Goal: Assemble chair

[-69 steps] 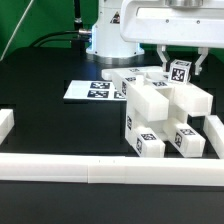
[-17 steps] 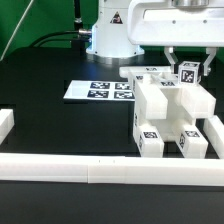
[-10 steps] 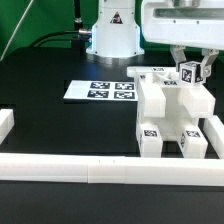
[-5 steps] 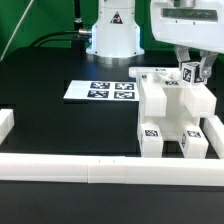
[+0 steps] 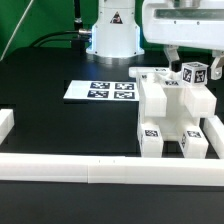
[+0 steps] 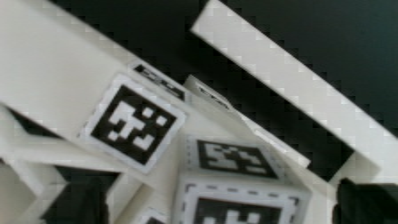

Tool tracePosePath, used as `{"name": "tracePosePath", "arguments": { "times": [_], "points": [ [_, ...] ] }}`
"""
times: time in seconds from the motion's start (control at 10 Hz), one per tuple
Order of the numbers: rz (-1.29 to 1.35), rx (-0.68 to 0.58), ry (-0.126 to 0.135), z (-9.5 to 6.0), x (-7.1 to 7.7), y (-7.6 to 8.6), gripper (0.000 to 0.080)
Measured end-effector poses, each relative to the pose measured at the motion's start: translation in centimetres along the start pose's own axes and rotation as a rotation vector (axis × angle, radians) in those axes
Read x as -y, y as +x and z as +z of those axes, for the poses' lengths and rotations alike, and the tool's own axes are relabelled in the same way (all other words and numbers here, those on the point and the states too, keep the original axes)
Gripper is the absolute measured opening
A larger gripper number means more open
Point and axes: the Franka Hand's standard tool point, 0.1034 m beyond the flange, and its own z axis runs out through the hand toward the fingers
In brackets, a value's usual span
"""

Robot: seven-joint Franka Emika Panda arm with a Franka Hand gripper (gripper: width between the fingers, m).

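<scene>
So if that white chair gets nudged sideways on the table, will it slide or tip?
Probably slide: the chair looks squat and blocky, with a wide footing on the flat black table. It seems to be stiff, chunky plastic, so it shouldn't flex. The border bar close beside it on the exterior view's right would likely stop it that way.

arm [image 5: 185, 22]: cut off by the picture's upper edge; only its white housing shows
chair [image 5: 165, 105]: rear side hidden behind its own blocks; tag patterns too small to read
border bar [image 5: 215, 130]: runs out past the exterior view's right edge
tags [image 6: 134, 122] in the wrist view: more than 3, all blurred; 1 cut by the picture's edge; which white part carries each cannot be told
</scene>
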Motion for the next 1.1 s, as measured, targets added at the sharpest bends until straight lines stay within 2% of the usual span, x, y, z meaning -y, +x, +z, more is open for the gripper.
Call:
{"name": "tracePosePath", "arguments": {
  "times": [0.3, 0.6, 1.1],
  "points": [
    [-0.304, 0.0, -0.003, -0.02, -0.09, 0.29, 0.0649],
    [-0.47, -0.001, 0.0, -0.09, 0.43, -0.07, 0.0649],
    [-0.793, -0.024, -0.048, -0.07, 0.69, -0.4, 0.0649]
  ]
}}
